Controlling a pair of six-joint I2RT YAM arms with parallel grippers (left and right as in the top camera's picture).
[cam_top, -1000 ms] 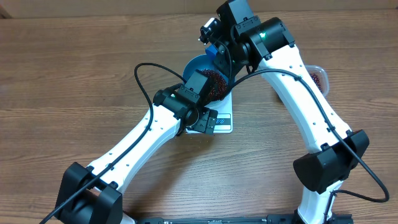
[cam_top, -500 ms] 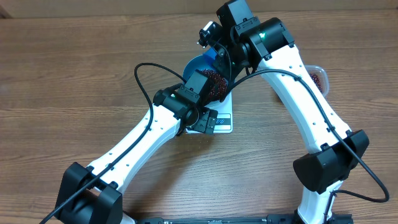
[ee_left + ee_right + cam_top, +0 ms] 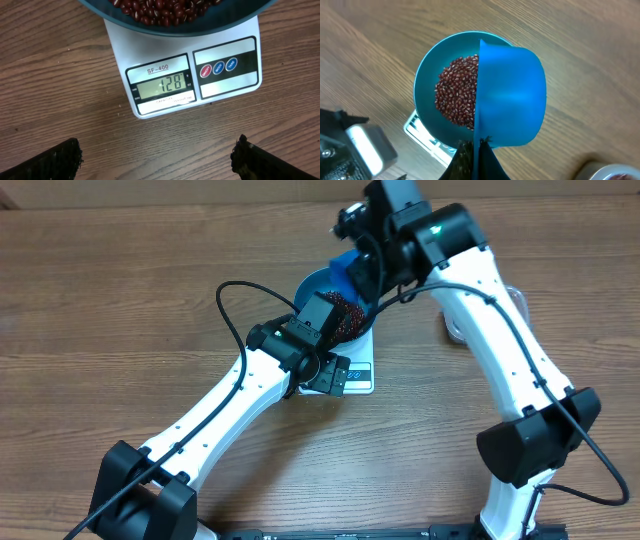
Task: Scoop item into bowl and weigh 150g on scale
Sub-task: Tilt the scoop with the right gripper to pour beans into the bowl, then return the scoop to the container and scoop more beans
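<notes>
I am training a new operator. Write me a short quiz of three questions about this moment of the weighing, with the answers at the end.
1. True or false: the blue bowl with the beans stands on the scale.
2. What does the right gripper hold?
A. a blue scoop
B. a metal spoon
C. nothing
3. Fill in: the display of the scale reads ___, so the target of 150 is not yet reached.

Key: 1 true; 2 A; 3 128.
</notes>
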